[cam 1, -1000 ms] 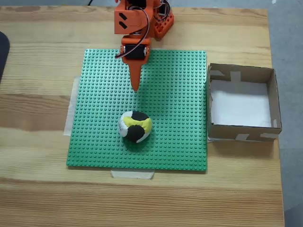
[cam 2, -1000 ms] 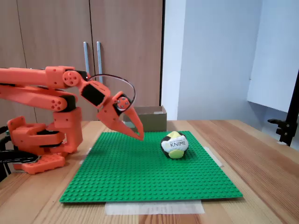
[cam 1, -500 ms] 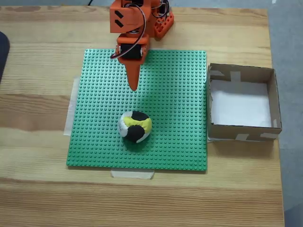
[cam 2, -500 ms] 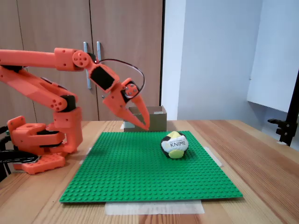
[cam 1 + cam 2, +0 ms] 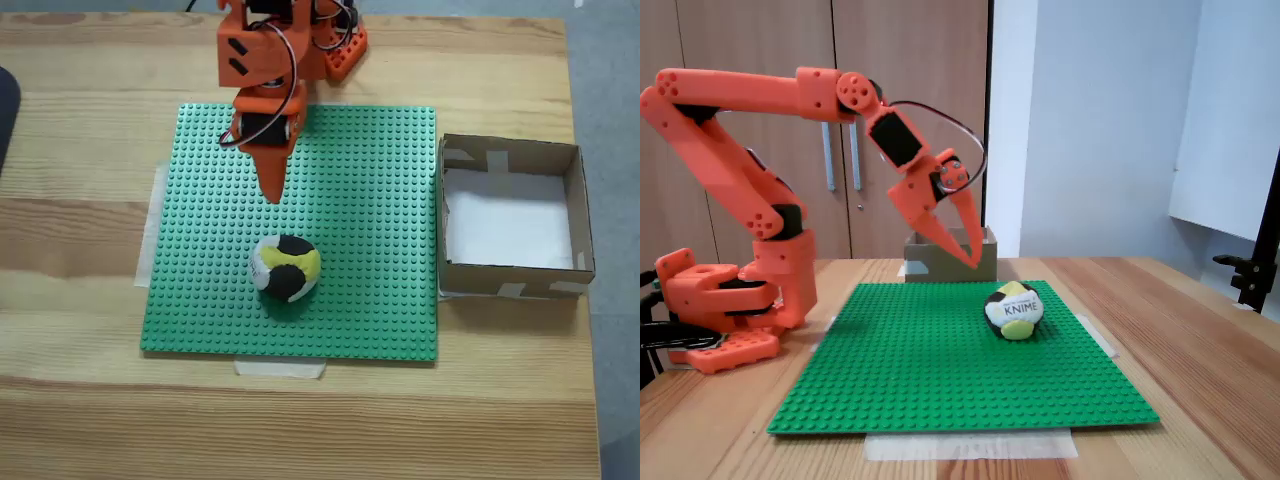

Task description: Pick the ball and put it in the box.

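Reaching: gripper (image 5: pixel 973 262) clenched, raised short of ball (image 5: pixel 286 268) near green baseplate's (image 5: pixel 380 200) front edge. Should spread wide, descend centred; box (image 5: pixel 512 218) off right edge.

The arm (image 5: pixel 750 95) is bright orange printed plastic with boxy links, black servo blocks at the joints and a chunky orange base (image 5: pixel 725 300). A thin dark cable (image 5: pixel 950 115) loops near the wrist. The gripper (image 5: pixel 970 262) has long orange fingers narrowing to a point.
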{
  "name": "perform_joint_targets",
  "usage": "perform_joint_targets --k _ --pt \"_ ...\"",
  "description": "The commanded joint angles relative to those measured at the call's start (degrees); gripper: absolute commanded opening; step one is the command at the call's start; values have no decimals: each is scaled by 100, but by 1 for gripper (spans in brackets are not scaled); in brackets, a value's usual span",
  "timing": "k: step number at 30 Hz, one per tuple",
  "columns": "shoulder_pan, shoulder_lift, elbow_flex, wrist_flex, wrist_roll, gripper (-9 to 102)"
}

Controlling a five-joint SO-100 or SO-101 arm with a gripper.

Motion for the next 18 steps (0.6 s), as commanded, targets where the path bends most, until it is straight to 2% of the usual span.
perform_joint_targets --k 1,18 --pt "62 -264 -633 158 -9 -1" --pt "132 -1960 -2487 1143 -299 -1"
